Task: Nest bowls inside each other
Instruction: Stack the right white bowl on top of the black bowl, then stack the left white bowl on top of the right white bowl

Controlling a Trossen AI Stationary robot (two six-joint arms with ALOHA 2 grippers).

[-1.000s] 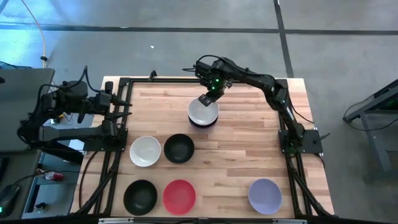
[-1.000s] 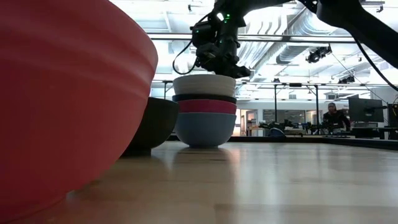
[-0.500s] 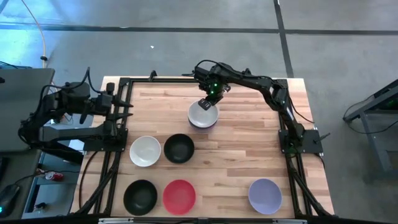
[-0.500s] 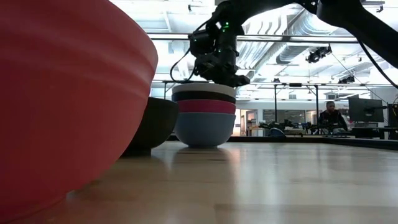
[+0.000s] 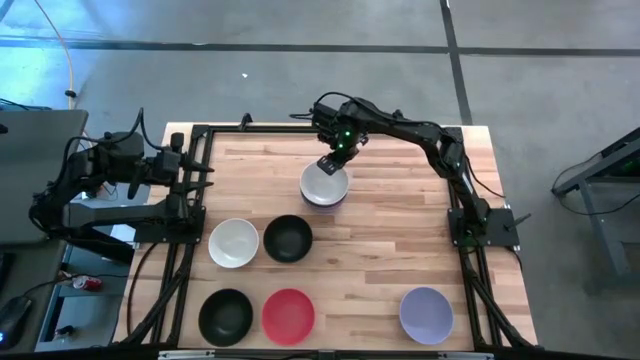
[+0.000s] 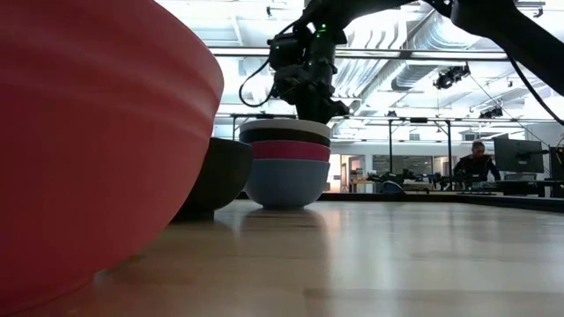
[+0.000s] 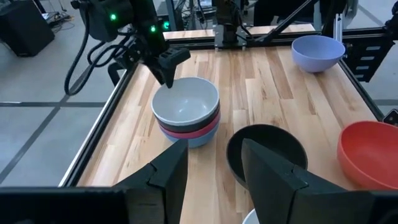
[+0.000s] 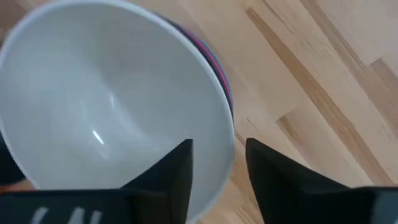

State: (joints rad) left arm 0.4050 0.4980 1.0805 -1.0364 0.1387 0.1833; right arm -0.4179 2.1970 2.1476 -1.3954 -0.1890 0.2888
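the left gripper (image 5: pixel 200 172) is parked at the frame's left edge, fingers parted and empty. the loose white bowl (image 5: pixel 233 243) and black bowl (image 5: pixel 288 238) are seen lower left of the stack (image 5: pixel 325 185) at upper centre. the right gripper (image 5: pixel 329 163), fingers apart, holding nothing, hangs just above the stack's far rim and is nearer.

Right arm reaching over the stack, left arm parked

The right gripper (image 5: pixel 333 160) hangs with fingers parted just above the far rim of the bowl stack (image 5: pixel 325 186); the left gripper (image 5: pixel 199 171) rests, fingers apart, well left of that stack at the table's edge.
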